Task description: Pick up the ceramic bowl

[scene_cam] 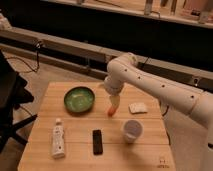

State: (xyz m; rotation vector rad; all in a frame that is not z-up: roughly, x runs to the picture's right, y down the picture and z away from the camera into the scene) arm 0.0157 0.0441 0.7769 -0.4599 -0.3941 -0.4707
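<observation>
Now, at the left of the wooden worktop [80, 127], near its front edge, a white bottle [58, 140] lies on its side with its cap pointing away from the front. Behind it and slightly to the right sits the ceramic bowl [79, 99], upright, green inside with a darker rim, and nothing touches it. Right of the bottle a black remote [97, 141] lies flat. Next comes the gripper [112, 109], orange-tipped, pointing down high above the wood and just beside the bowl's right edge; its fingers are spread and nothing is between them. Further right a small white cup [132, 131] stands upright near the front, with a white pad [137, 107] behind it. The white arm [150, 85] reaches in from the right
</observation>
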